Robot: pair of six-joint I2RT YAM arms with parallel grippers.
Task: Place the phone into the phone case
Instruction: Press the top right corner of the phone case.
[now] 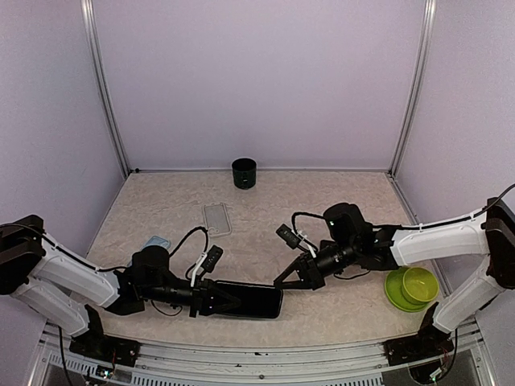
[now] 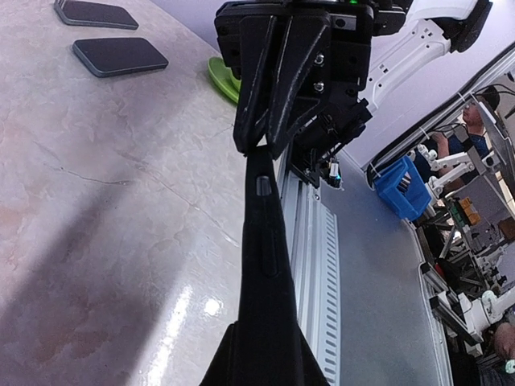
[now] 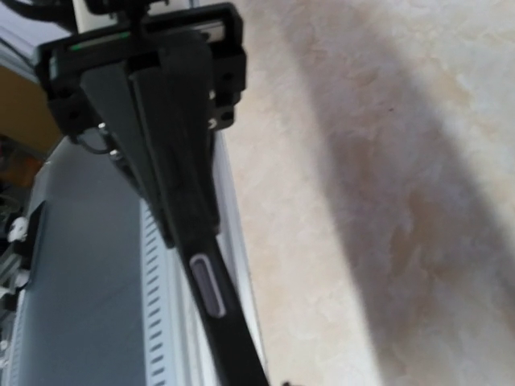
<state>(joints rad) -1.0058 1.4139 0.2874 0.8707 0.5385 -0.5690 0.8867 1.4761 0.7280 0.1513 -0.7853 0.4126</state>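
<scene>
At six o'clock on the table (image 1: 322, 201), by its near edge, the black phone (image 1: 251, 300) hangs level above the surface, gripped at both ends. The left gripper (image 1: 217, 299) is clamped on its nine o'clock end. The right gripper (image 1: 282, 282) is pinched tight on the thin three o'clock end. The clear phone case (image 1: 216, 218) lies flat at eleven o'clock from the phone, well apart. A dark green cup (image 1: 244, 173) stands at twelve o'clock, and a green bowl (image 1: 412, 285) sits at three o'clock.
</scene>
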